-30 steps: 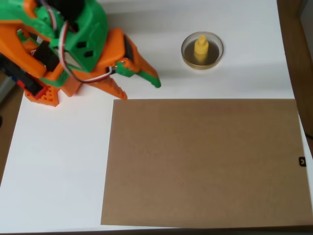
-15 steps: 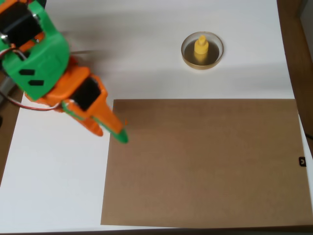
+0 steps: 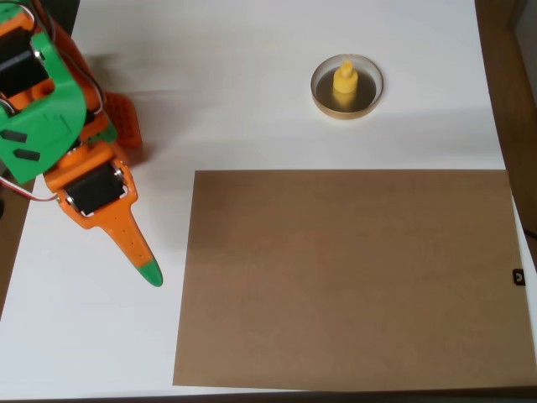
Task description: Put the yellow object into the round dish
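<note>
From my remote station, the gripper shows at the left of the overhead frame, its orange fingers drawn into a single tapering point with a green tip aimed toward the lower right. The jaws appear pressed together with nothing between them. The tip sits over the bare white table, just left of the edge of the brown sheet and well apart from the dish.

Above the fingers, the arm fills the upper left corner of the frame: an orange wrist housing with a dark motor face, then a broad green shell, with red, white and black wires looping along its side. A short orange part juts out beside it toward the upper middle-left.

In the upper right-centre of the frame I see the round dish, pale tan at the rim and dark inside, standing on the white surface just above the top edge of the brown sheet. The yellow object stands upright inside the dish, knob on top, near its middle.

The brown sheet lies flat and covers most of the lower right of the frame. A small dark tag sits at its right edge.
</note>
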You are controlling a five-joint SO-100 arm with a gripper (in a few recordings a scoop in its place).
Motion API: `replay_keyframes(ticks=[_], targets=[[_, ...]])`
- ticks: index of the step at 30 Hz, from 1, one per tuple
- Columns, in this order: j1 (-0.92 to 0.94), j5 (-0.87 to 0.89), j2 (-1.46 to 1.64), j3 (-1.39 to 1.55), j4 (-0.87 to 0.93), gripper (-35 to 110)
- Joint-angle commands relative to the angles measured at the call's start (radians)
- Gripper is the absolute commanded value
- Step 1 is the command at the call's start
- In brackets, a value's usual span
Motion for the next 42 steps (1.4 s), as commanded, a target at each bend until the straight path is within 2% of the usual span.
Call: replay_keyframes(ticks=[1, 9, 20, 33, 38, 42], targets=[[0.031, 0.011, 0.083, 0.040, -0.038, 19], [0.046, 0.037, 0.229, 0.204, -0.078, 19], [0.123, 0.028, 0.457, 0.354, -0.041, 20], [0.126, 0.055, 0.457, 0.403, -0.041, 18], [0.201, 0.109, 0.459, 0.405, -0.048, 14], [0.190, 0.101, 0.459, 0.405, -0.048, 7]])
